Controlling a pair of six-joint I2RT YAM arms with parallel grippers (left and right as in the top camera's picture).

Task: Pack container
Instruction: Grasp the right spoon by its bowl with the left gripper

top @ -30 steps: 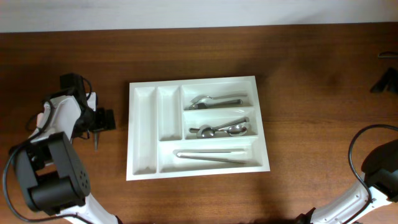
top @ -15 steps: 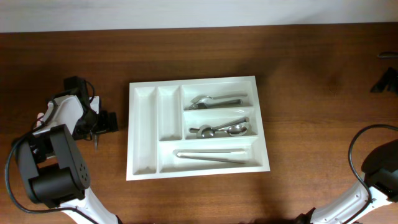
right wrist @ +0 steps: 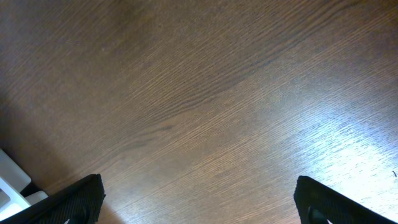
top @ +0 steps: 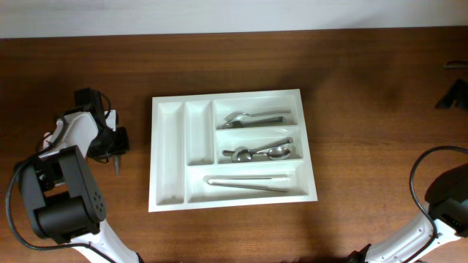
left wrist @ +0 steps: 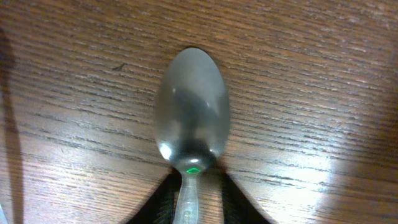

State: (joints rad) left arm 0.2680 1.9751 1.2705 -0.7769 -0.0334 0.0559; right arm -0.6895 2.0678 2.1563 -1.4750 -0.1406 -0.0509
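The container [top: 168, 157], a large white tray with compartments, lies at the table's middle. A metal spoon [left wrist: 191, 118] lies on the wood to its left, bowl up in the left wrist view. My left gripper [left wrist: 194, 208] is closed in on its handle, one dark finger on each side. From overhead, the left gripper [top: 115, 145] sits over the spoon [top: 116, 165], a short way left of the tray. My right gripper [right wrist: 199, 205] hangs open over bare wood at the far right [top: 453, 95], nothing between its fingers.
Three wide compartments hold cutlery: spoons [top: 252, 117] at the top, more spoons [top: 263, 152] in the middle, long pieces [top: 248, 183] at the bottom. Both narrow left compartments show bare white. A white corner [right wrist: 12, 180] pokes into the right wrist view's lower left.
The left gripper's fingers have drawn together from wide open onto the spoon's handle. The left arm shifted slightly. The right arm has not moved.
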